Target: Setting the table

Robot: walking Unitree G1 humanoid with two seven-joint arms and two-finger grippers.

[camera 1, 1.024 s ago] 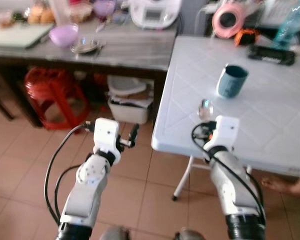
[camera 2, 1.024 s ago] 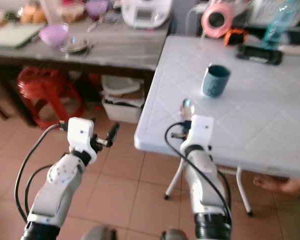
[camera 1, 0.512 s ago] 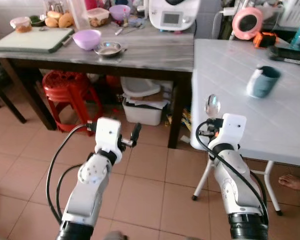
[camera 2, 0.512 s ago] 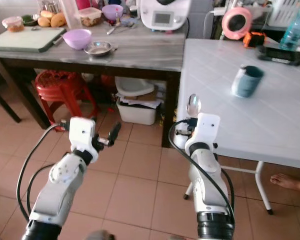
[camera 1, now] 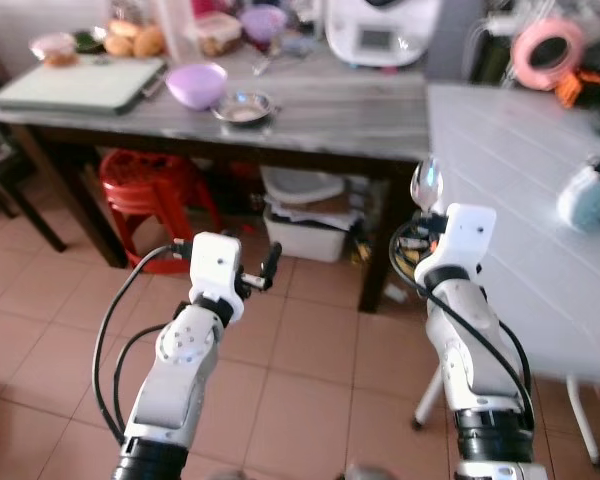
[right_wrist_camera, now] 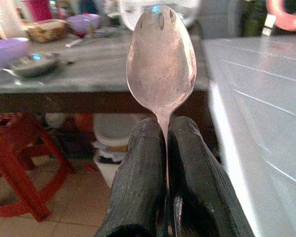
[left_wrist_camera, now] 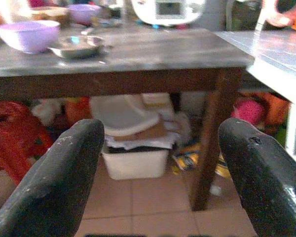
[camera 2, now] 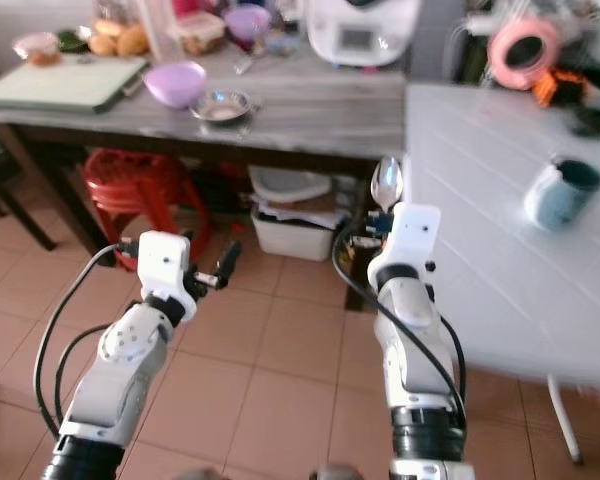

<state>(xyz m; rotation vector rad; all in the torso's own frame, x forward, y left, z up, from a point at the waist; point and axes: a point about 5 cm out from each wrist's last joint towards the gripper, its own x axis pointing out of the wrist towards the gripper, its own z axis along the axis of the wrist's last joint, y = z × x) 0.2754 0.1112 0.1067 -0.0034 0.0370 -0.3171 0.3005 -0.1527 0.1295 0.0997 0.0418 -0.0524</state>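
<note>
View swings left, white table [camera 1: 520,170] now off right | right gripper [right_wrist_camera: 163,148] clamps spoon [right_wrist_camera: 161,64] | left gripper [left_wrist_camera: 158,163] fingers apart | spoon placement pending

No readable text, label, brand or number anywhere. White appliance [camera 1: 382,30] on grey counter [camera 1: 320,105] has small display panel, too blurred to read. Containers at back of counter show no legible print.
</note>
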